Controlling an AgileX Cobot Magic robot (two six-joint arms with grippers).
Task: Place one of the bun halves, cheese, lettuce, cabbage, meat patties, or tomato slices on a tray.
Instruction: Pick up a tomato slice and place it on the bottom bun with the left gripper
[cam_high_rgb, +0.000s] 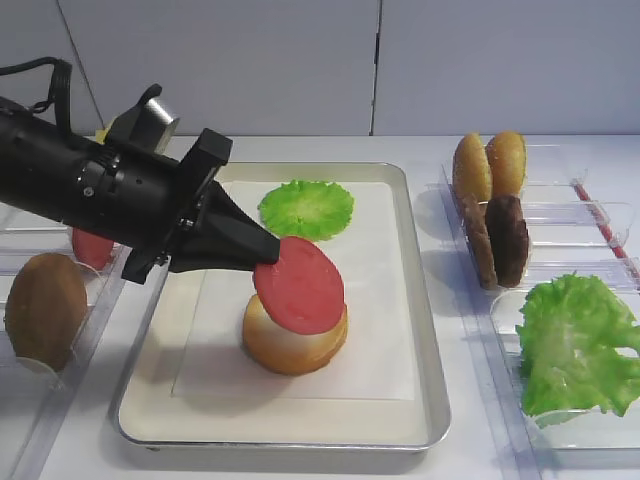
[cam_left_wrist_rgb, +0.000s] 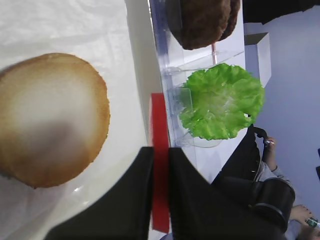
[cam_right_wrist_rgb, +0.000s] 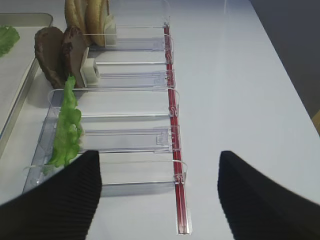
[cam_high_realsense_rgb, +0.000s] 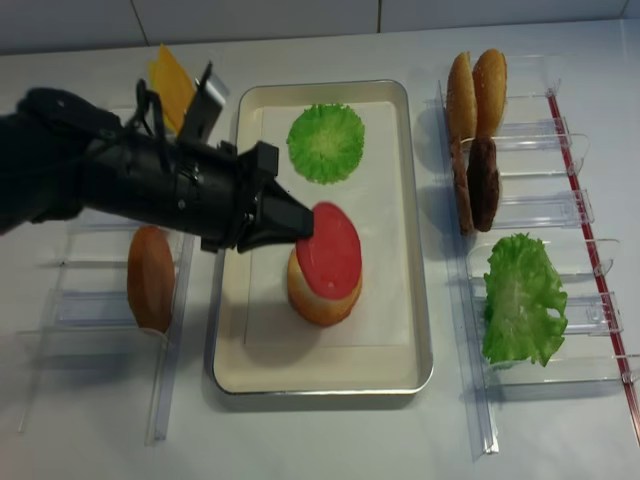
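My left gripper is shut on a red tomato slice, gripping it by its edge. The slice hangs tilted just above a bun half that lies pale cut face up on the paper-lined metal tray. In the left wrist view the tomato slice shows edge-on between the black fingers, beside the bun half. A flat round green leaf piece, lettuce or cabbage, lies at the tray's far end. My right gripper stands open over bare table, holding nothing.
A clear rack right of the tray holds upright bun halves, meat patties and frilly lettuce. The left rack holds a bun half, another tomato slice and yellow cheese.
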